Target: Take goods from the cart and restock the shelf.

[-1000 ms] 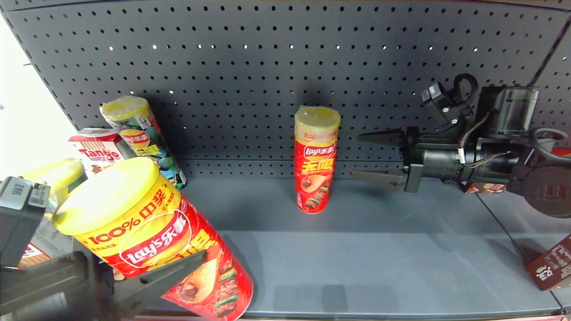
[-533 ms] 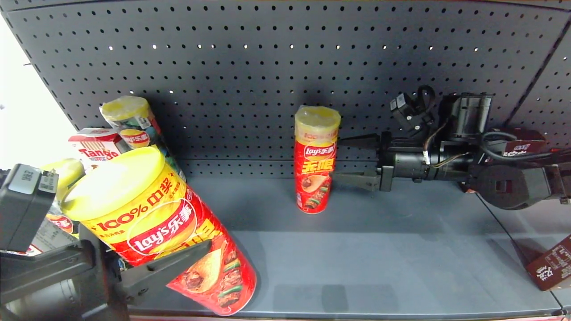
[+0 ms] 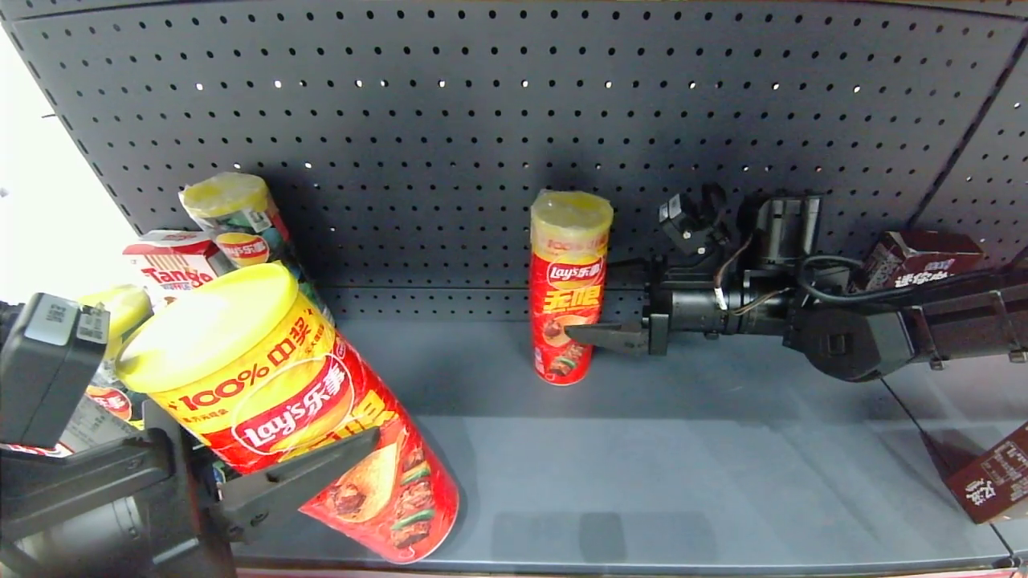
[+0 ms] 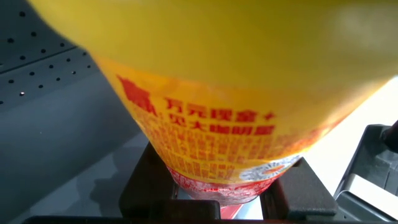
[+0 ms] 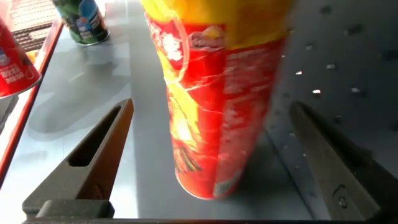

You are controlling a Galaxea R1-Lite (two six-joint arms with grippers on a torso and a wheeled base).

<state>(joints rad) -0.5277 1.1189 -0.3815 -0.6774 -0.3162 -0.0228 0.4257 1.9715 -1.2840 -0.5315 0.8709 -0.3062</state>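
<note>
Lower left, the left gripper (image 3: 193,482) clamps a tilted chips can (image 3: 281,401) at the shelf (image 3: 683,466) front edge. Mid-frame, the right gripper (image 3: 593,295), jaws apart, straddles the upright can (image 3: 569,273); its wrist view shows gaps on both sides.

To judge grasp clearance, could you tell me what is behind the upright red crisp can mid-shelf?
Behind the yellow-lidded red cardboard can: the dark perforated metal back panel and the right gripper's far finger, tip hidden from the head camera.

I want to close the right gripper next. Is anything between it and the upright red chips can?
Nothing visible does. The right gripper is open and the upright red chips can stands between its fingers, with a bare gap on each side.
</note>
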